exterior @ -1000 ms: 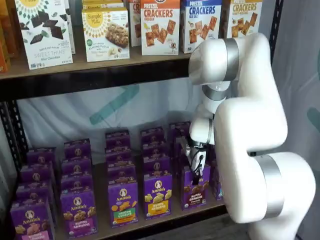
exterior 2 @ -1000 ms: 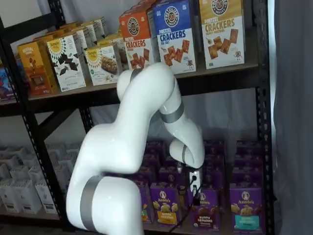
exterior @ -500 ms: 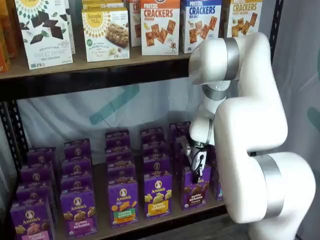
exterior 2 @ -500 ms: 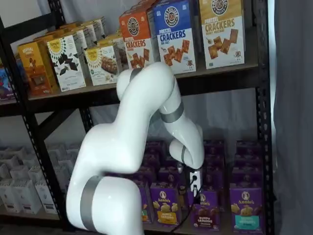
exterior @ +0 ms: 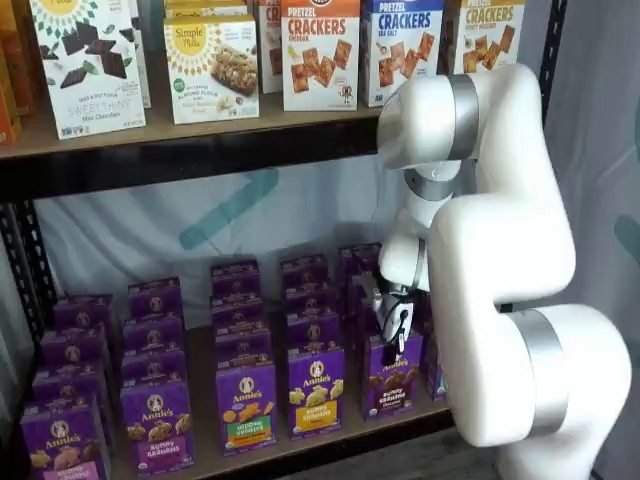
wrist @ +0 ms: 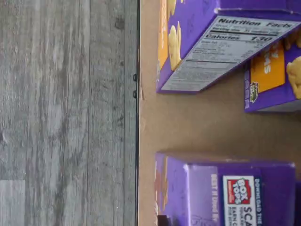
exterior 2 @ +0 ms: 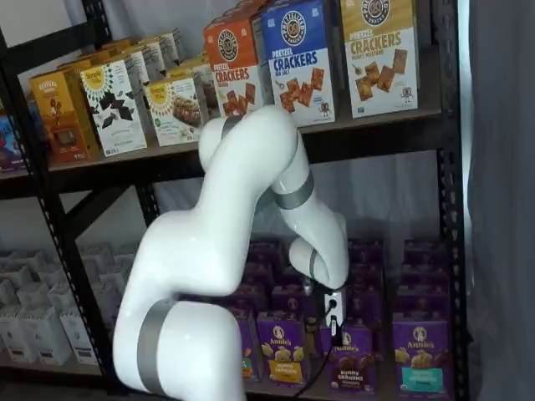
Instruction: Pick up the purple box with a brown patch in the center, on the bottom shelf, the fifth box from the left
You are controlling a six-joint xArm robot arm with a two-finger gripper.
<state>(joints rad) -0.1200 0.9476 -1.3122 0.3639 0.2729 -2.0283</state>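
We see the gripper (exterior: 392,335) at the top of the purple box (exterior: 391,378), which stands at the front edge of the bottom shelf (exterior: 330,440); in both shelf views its fingers are too dark and side-on for us to tell whether they are parted or clamped on the carton. Against the frame a second earlier, the box (exterior 2: 350,370) sits no higher and the arm (exterior 2: 251,209) has not risen. Around it we find rows of purple cartons (exterior: 245,405), cracker boxes (exterior: 320,52) on the upper shelf (exterior: 180,150), and grey plank flooring (wrist: 66,113) below the tan board (wrist: 197,122).
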